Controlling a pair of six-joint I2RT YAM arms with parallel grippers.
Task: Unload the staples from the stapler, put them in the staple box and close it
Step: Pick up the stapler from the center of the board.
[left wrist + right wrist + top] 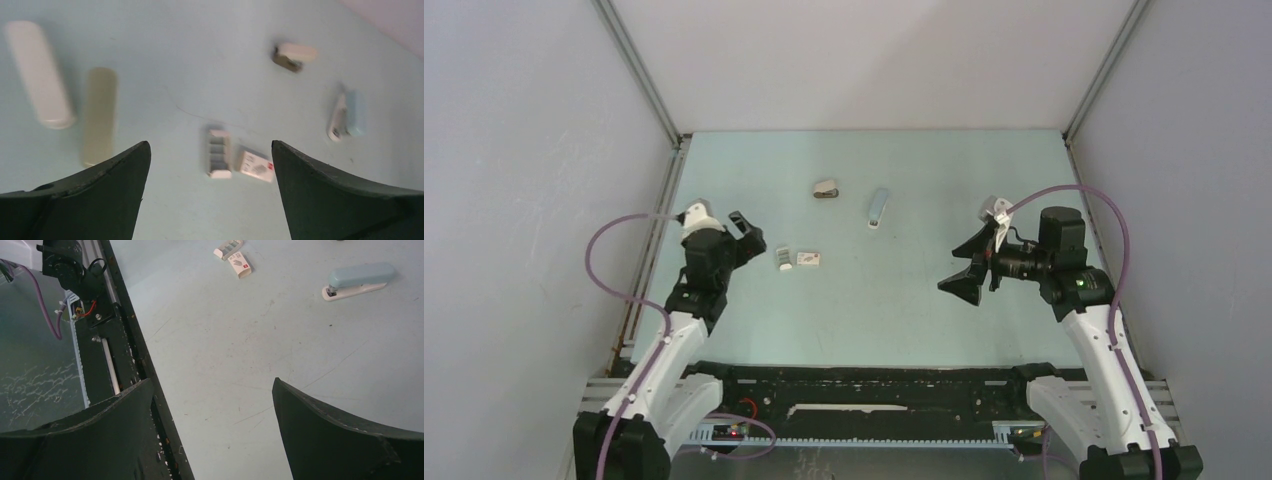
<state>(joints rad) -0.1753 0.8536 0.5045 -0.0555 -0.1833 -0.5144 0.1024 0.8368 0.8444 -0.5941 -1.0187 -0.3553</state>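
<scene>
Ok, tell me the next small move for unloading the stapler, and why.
Probably move the left gripper back and down toward the long pale item at the table's left: it lies untouched, the left gripper is open and empty, and the right gripper, also open, looks farther off.

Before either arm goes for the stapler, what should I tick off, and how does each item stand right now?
1. The left gripper is open and empty: ok.
2. The right gripper is open and empty: ok.
3. The stapler lies free on the table, with neither gripper touching it: ok.
4. The small white boxes lie apart from the stapler: ok.
5. Whether staples sit inside: cannot tell; the stapler lies closed.
</scene>
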